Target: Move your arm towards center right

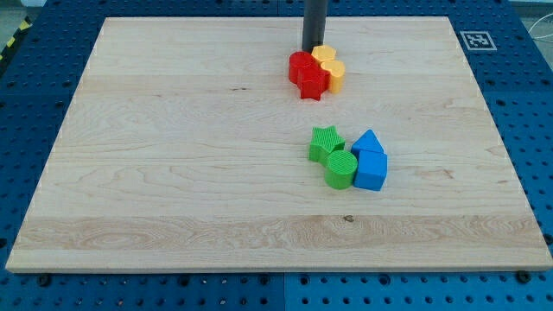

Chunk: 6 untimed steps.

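My tip (pixel 313 48) stands near the view's top, a little right of the middle, on the wooden board (pixel 173 173). It is just above a tight cluster of red and yellow blocks. A red round block (pixel 301 66) and a red star block (pixel 313 84) sit on the cluster's left. A yellow block (pixel 324 56) and another yellow block (pixel 334 75) sit on its right. Lower down, right of centre, a green star block (pixel 326 142), a green cylinder (pixel 340 168), a blue triangular block (pixel 367 142) and a blue block (pixel 371 170) lie close together.
A small black-and-white marker tag (pixel 476 40) sits at the board's top right corner. The board lies on a blue perforated table (pixel 527 130).
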Each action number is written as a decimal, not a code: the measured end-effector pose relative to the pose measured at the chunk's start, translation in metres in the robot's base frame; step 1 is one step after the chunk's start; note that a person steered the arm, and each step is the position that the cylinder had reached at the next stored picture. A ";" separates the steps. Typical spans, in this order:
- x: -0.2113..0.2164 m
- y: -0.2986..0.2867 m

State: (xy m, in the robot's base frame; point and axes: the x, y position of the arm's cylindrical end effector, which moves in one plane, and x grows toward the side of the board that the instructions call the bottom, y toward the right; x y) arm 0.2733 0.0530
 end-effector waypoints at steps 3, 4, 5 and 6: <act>0.023 0.133; 0.062 0.153; 0.086 0.153; 0.093 0.153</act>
